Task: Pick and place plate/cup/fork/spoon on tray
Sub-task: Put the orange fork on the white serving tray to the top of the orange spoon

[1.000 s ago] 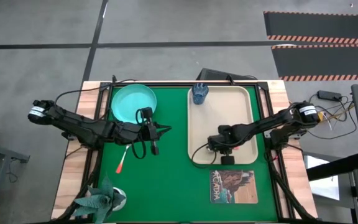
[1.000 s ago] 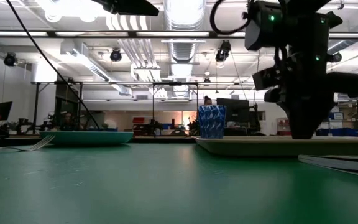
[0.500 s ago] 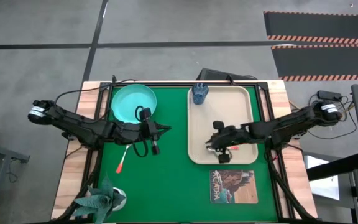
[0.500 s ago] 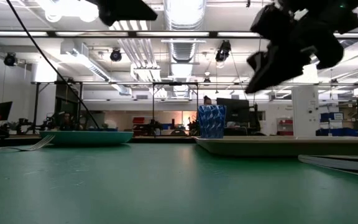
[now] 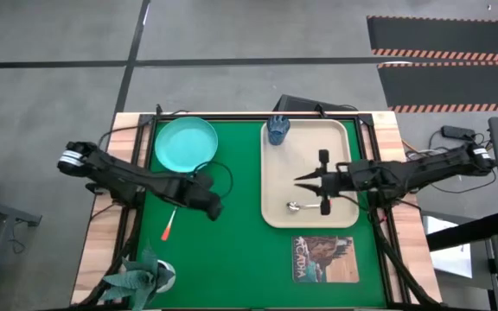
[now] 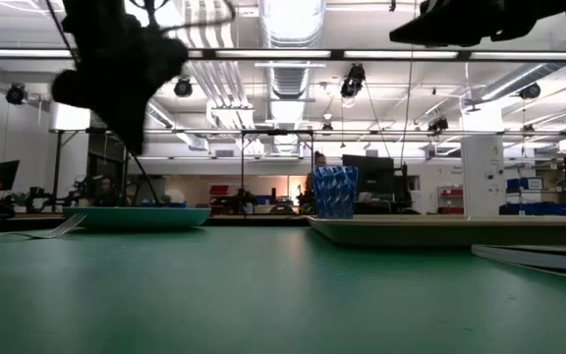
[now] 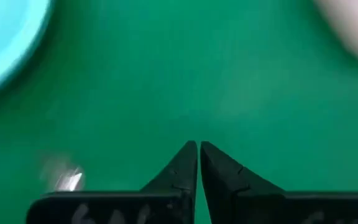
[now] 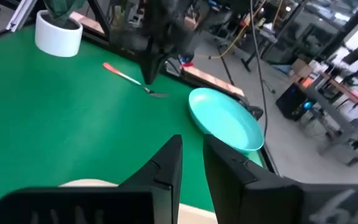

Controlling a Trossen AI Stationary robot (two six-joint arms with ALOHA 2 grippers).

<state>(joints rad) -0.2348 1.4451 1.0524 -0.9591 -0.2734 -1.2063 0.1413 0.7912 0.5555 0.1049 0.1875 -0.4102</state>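
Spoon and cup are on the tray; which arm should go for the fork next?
Left. Its pincer hangs over the green mat close to the fork, which lies on that side near the plate. The right pincer is over the tray, above the spoon.

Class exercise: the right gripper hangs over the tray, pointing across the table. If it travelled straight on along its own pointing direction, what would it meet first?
Probably the left arm's gripper. The right gripper points level across the tray toward the table's left side; its wrist view shows that arm just off the line, the plate to one side. Depth is uncertain.
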